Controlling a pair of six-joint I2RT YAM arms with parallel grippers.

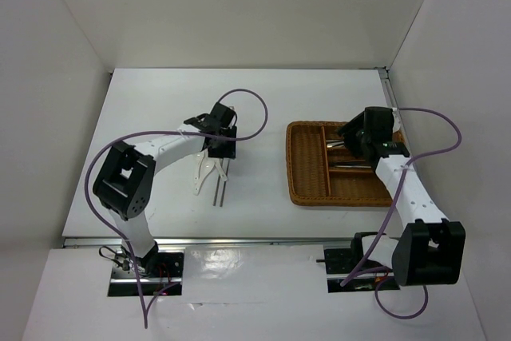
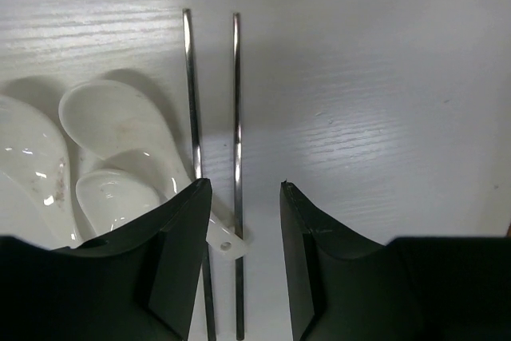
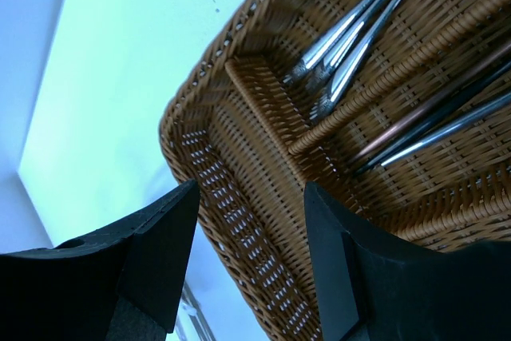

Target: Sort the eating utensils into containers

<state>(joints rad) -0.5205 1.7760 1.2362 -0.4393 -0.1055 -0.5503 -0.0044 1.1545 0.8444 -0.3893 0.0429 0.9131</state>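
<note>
On the white table, left of centre, two thin metal chopsticks are laid side by side and almost parallel, with white spoons just beside them on the left. The spoons are crowded together, and the holed end of one handle is seen touching the right chopstick. The left gripper is held low over this group with its jaws apart. The right chopstick runs through the gap between the fingertips, while the left one passes under the left finger. Nothing is clamped, and whether the fingers touch the table cannot be told.

To the right, well apart from the spoons, a brown wicker tray is set flat on the table. In one of its compartments silver forks are lying together. In the neighbouring compartment, past a woven divider, a reddish-brown stick is laid alongside dark sticks. The right gripper is held above the tray, over a corner of it in the wrist view, with its jaws parted and nothing between them.
</note>
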